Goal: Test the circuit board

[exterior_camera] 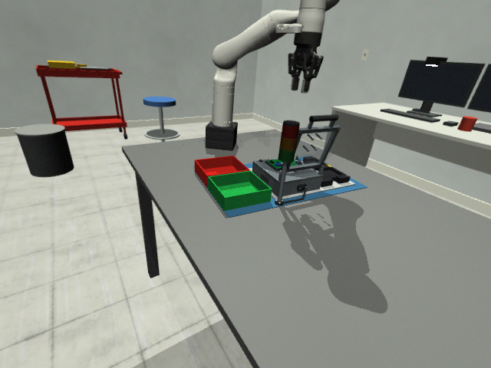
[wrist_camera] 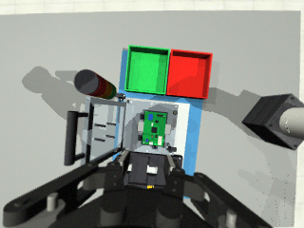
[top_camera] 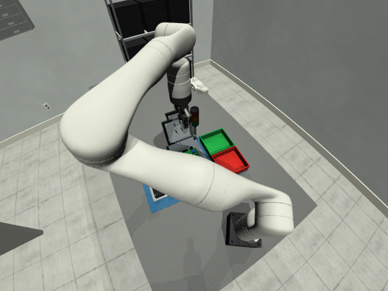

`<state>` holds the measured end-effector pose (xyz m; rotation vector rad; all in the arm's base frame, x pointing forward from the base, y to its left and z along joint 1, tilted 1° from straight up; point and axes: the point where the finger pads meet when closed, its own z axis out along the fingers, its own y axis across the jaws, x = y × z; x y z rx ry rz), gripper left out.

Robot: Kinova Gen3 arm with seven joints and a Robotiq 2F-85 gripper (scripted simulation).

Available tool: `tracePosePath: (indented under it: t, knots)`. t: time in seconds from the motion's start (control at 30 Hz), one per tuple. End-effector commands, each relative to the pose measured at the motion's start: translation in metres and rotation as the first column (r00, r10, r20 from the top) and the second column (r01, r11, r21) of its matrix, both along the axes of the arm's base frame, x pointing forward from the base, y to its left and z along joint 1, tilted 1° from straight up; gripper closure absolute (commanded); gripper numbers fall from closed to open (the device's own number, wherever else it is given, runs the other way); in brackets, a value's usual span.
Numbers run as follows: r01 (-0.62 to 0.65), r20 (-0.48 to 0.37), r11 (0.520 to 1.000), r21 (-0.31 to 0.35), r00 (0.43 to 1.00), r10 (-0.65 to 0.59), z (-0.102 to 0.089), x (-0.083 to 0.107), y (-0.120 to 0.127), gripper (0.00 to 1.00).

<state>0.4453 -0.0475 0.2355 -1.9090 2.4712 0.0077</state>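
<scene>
The green circuit board [wrist_camera: 154, 128] lies flat in the grey tester, seen from straight above in the wrist view. It also shows in the exterior view [exterior_camera: 277, 162]. The tester's lid [exterior_camera: 319, 138] [wrist_camera: 71, 138] stands open and upright, with its black handle on top. The signal light tower [exterior_camera: 289, 140] stands at the tester's corner; no segment looks lit. My gripper [exterior_camera: 301, 85] hangs high above the tester, its fingers half open with nothing between them. The green bin [wrist_camera: 147, 70] and red bin [wrist_camera: 190, 73] sit side by side next to the tester.
The black tray [exterior_camera: 334, 175] lies on the blue mat on the tester's other side from the bins. The arm's black base [exterior_camera: 220, 136] stands at the table's far edge. A desk with monitors [exterior_camera: 436, 85] stands off the table to the right.
</scene>
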Motion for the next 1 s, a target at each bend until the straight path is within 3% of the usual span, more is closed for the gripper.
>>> tracePosePath:
  t: [0.0,0.17,0.23,0.73,0.97]
  knots:
    - [0.002,0.0,1.0,-0.004,1.0,-0.002,0.001,0.008,-0.006,0.5]
    - [0.002,0.0,1.0,-0.004,1.0,-0.002,0.001,0.03,-0.012,0.5]
    - [0.002,0.0,1.0,-0.004,1.0,-0.002,0.001,0.03,-0.012,0.5]
    - [0.002,0.0,1.0,-0.004,1.0,-0.002,0.002,0.102,-0.031,0.5]
    - [0.002,0.0,1.0,-0.004,1.0,-0.002,0.002,0.117,-0.035,0.5]
